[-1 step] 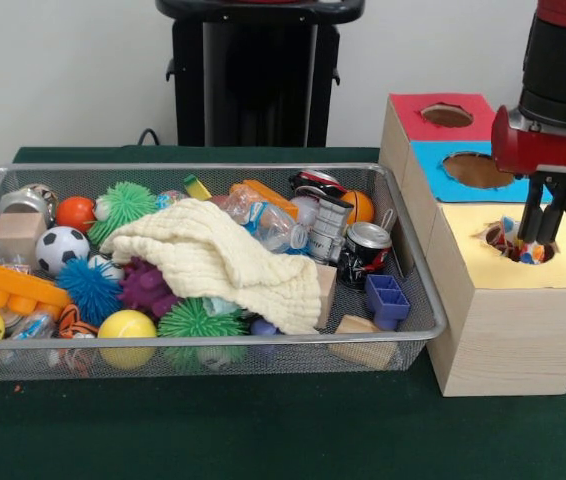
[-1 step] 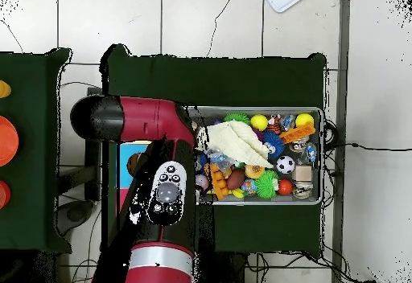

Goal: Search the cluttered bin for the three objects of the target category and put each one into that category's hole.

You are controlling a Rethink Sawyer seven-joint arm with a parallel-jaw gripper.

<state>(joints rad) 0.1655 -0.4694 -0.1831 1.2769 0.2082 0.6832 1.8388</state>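
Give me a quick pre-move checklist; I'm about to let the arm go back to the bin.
1. Hand over the yellow hole: ok, fingers reach down to its rim.
2. Hand empty: cannot tell; colourful items show in the hole by the fingertips.
3. Red hole and blue hole unblocked: ok.
4. Bin beside the box, upright: ok.
5. Bin contents all visible: not ok, a cloth covers the middle.
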